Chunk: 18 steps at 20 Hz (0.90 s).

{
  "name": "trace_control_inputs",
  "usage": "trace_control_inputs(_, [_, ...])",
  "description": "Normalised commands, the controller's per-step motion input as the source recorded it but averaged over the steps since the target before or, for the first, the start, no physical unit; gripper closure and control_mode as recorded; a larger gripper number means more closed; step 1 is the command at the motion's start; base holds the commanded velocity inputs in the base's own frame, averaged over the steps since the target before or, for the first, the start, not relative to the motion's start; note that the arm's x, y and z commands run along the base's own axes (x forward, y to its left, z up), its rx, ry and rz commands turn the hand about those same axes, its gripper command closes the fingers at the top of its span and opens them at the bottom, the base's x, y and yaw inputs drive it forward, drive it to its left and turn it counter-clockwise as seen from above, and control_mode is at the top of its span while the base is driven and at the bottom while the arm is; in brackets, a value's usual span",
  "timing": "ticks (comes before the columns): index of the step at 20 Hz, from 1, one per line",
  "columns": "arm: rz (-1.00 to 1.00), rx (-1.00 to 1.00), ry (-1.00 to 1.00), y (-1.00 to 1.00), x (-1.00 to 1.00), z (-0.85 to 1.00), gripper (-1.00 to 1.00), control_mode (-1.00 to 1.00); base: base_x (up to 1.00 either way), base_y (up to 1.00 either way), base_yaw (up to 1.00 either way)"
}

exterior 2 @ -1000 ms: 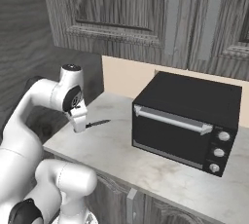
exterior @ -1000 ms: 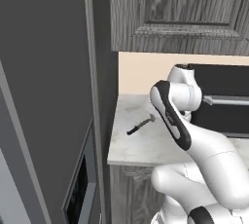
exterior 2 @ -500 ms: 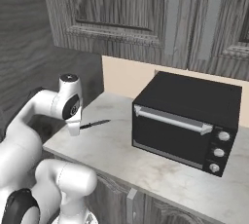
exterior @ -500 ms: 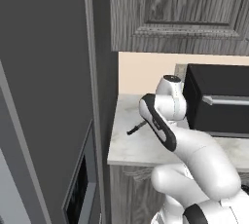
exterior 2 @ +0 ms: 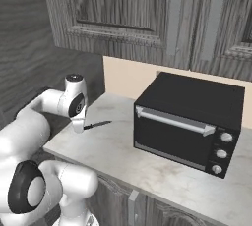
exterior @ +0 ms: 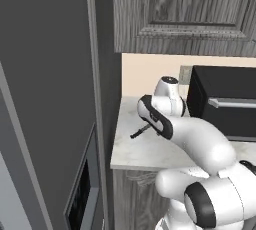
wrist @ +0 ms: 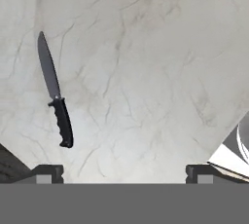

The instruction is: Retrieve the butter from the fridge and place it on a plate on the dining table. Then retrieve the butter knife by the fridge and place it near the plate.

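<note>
One butter knife (wrist: 55, 99) lies flat on your marbled surface (wrist: 146, 72), at the left of the hand frame, above the left fingertip. Your end effector (wrist: 121, 173) hovers spread wide, empty, knife off-centre.

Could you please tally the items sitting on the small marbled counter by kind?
Knife: 1
Toaster oven: 1
Total: 2
</note>
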Motion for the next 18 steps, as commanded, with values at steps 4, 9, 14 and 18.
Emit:
trace_control_inputs(4, [0.00,0.00,0.09,0.00,0.49,-0.10,-1.00,-1.00,0.00,0.00,0.00])
trace_control_inputs(9, [0.00,0.00,0.06,0.03,0.43,-0.25,-1.00,-1.00,0.00,0.00,0.00])
trace_control_inputs(14, [0.00,-0.03,0.01,0.10,0.31,-0.37,-1.00,-1.00,0.00,0.00,0.00])
trace_control_inputs(18, [0.00,-0.06,0.00,0.05,0.14,-0.42,-1.00,-1.00,0.00,0.00,0.00])
